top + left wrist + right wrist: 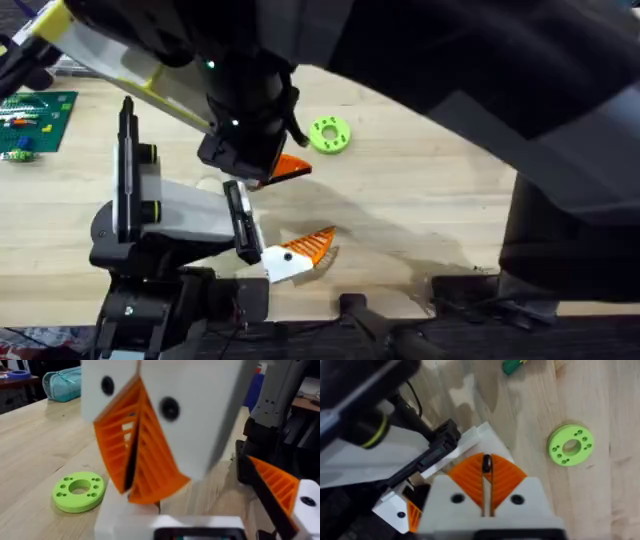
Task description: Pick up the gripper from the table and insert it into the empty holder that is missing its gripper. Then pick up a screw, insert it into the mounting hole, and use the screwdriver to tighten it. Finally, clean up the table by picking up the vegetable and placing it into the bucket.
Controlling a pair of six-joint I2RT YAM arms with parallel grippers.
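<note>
The holder [180, 210] lies at the left, with a grey-white body, a black upright plate and yellow-green knobs. Its orange ribbed finger [308, 246] [275, 485] points right. My right gripper [285, 168] [142, 492] [485, 460] reaches across and hangs tip-down over the holder's front. It is shut on a small black screw [486, 463]. Just under the pads, a white block [477, 436] [117, 520] sits beside the holder's black rail [432, 452]. I cannot pick out the solid-orange gripper. My left gripper is low, close behind that block. The screwdriver, vegetable and bucket are out of view.
A lime-green ring [330, 133] [78, 491] [570, 445] lies flat on the wood just beyond the grippers. A green board with small parts [35, 120] is at the far left. A green object [512, 366] is cut off at the right wrist view's edge. A teal pouch [62, 382] sits far off.
</note>
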